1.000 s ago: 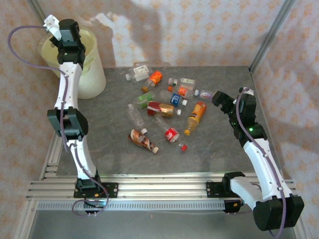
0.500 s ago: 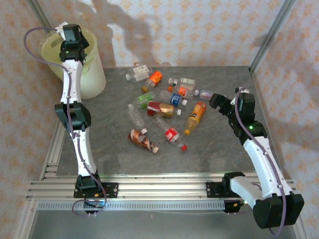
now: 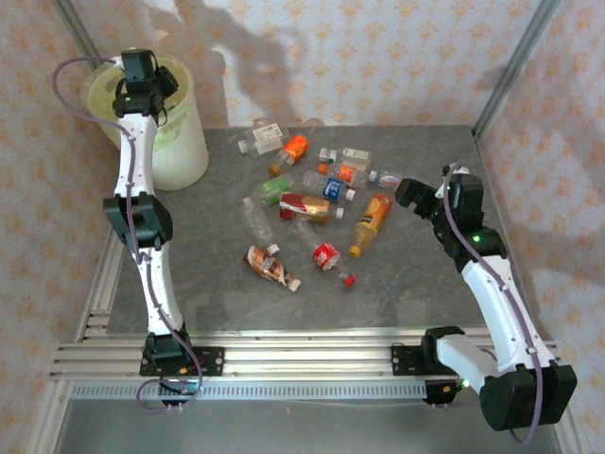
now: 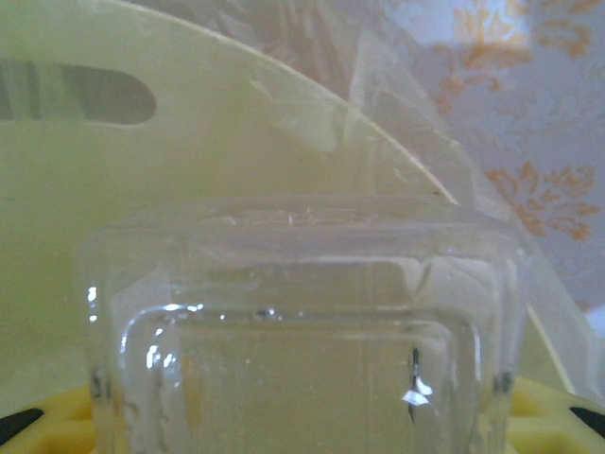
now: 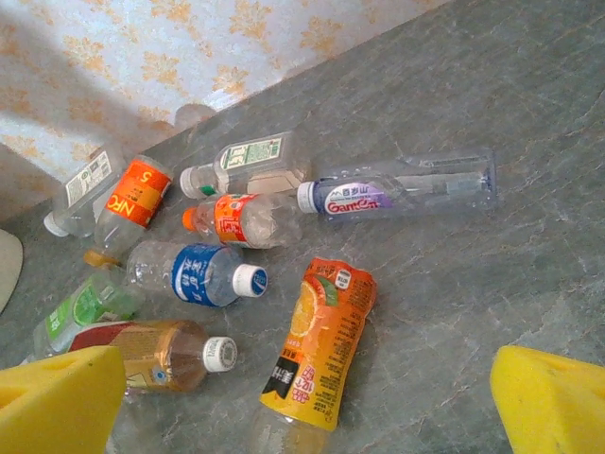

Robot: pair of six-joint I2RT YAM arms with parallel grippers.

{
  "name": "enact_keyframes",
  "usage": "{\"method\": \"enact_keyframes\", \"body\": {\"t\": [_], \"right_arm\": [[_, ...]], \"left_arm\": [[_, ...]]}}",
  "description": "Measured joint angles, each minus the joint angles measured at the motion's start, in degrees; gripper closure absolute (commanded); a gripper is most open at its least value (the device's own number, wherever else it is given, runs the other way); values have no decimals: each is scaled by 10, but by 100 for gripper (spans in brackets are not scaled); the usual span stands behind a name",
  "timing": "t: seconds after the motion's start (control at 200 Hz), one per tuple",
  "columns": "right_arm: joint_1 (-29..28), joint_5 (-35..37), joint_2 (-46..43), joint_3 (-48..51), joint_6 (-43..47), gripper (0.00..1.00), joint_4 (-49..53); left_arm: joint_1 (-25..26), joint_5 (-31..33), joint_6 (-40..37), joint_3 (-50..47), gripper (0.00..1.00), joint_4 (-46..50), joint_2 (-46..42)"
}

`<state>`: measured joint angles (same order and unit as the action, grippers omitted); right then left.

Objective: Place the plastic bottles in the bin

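Many bottles (image 3: 304,206) lie scattered across the middle of the surface (image 3: 397,284). At upper left we see our left hand (image 3: 142,68) over the bin (image 3: 189,142), clamped on a clear container (image 4: 293,322). Our right hand (image 3: 408,192) hovers at the right with its jaws wide apart, just beside the bottles.

About fourteen plastic bottles (image 3: 304,206) and one bin (image 3: 181,156).
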<state>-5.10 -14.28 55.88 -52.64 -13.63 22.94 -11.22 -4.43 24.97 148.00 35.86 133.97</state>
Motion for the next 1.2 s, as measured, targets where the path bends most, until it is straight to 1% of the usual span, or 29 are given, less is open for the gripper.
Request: {"method": "enact_keyframes", "body": {"t": [0.145,0.225,0.435,0.6,0.821,0.901,0.931,0.966,1.196], "right_arm": [[0,-11,16,0,0,1,-2],[0,-18,24,0,-1,1,-2],[0,-31,29,0,-5,1,-3],[0,-36,32,0,-8,1,-9],[0,-42,37,0,-14,1,-13],[0,-44,37,0,-17,1,-13],[0,-45,37,0,-18,1,-13],[0,-47,37,0,-20,1,-13],[0,-55,37,3,-24,1,-14]], "left_arm": [[4,-24,14,-45,41,8,-36],[4,-43,21,-55,39,8,-45],[9,-90,23,-51,32,8,-42],[15,-132,27,-21,23,8,-23],[17,-152,38,-12,16,8,-10],[17,-158,39,-12,12,8,-10],[17,-161,38,-10,4,8,-9],[17,-163,36,-9,0,8,-9],[17,-156,35,0,0,13,-15]]}}
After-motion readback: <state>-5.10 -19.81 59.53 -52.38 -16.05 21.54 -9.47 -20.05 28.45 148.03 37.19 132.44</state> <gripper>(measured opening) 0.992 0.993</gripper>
